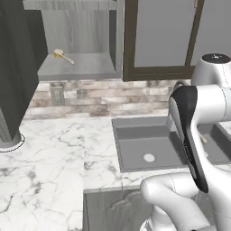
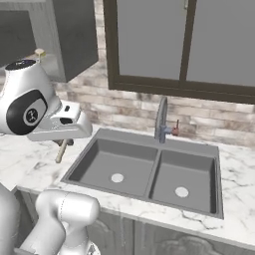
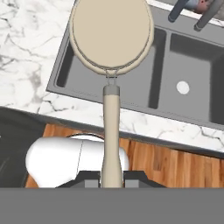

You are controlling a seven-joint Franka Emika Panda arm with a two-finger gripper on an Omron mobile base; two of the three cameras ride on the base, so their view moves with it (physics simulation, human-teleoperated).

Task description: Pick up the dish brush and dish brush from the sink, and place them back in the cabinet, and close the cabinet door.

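Nearest, in the hand view: hand [image 3: 111, 177] clenched on the wooden handle of the second dish brush [image 3: 111, 39], round cream head out ahead, lifted clear above the sink [image 3: 131, 98] and the marble desk [image 3: 30, 65]. From the right base view, just a stub of that handle [image 2: 62, 150] poking out below the wrist, over the desk left of the basins. Both basins bare apart from the white drain discs [image 2: 117, 178]; tall steel tap [image 2: 161, 119] behind the divider.

Farther back and up, in the left base view: open cabinet [image 1: 115, 40] on the wall, first dish brush [image 1: 63, 56] already lying on its grey shelf [image 1: 85, 67], left of centre. Cabinet door not clearly made out.

Judged progress: roughly halfway. One brush put away, the other picked up and in transit. Left to do: carrying it up to the shelf, letting go, then swinging the door shut.
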